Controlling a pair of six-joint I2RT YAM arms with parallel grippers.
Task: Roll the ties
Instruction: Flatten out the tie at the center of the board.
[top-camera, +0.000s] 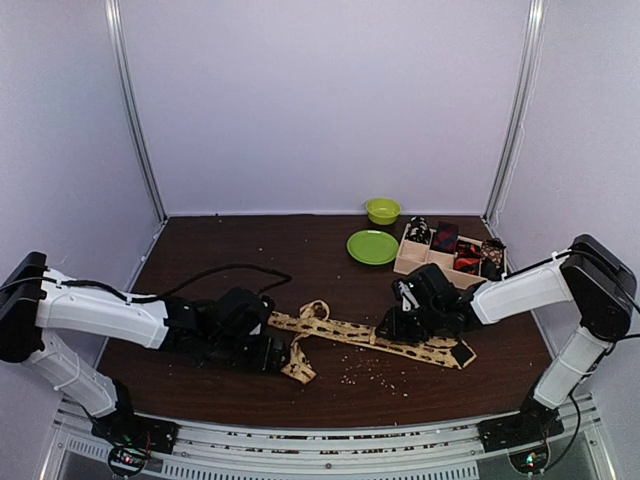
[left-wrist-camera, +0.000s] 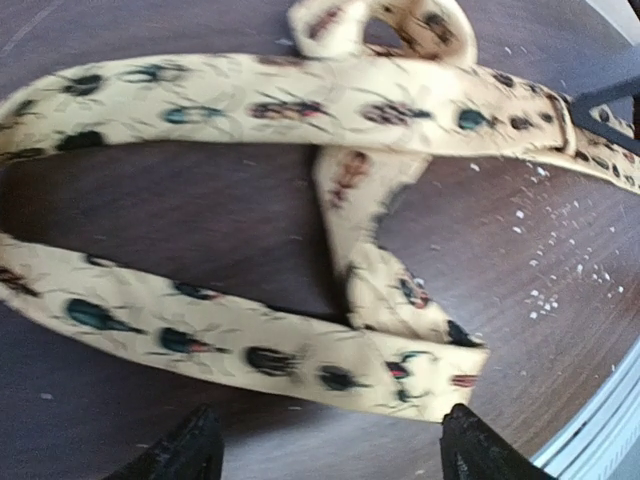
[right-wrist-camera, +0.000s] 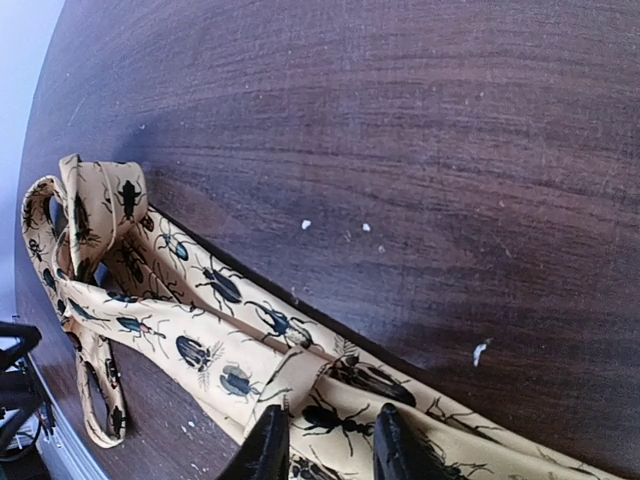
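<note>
Brown table (top-camera: 200, 250) is bearing a tie (top-camera: 370, 335). My left gripper (left-wrist-camera: 330, 450) is gaping by its end; my right gripper (right-wrist-camera: 325, 445) is straddling it, grip unclear.

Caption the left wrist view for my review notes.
Open left tool hovers over the loosely looped tan beetle-print tie on the dark wooden table.

This looks like a lab test cell. Plain pale walls (top-camera: 320, 100) on metal posts (top-camera: 135, 110) close in a dark wooden table (top-camera: 250, 240), and two robot arms (top-camera: 100, 315) are bolted to an aluminium rail (top-camera: 320, 440).
</note>
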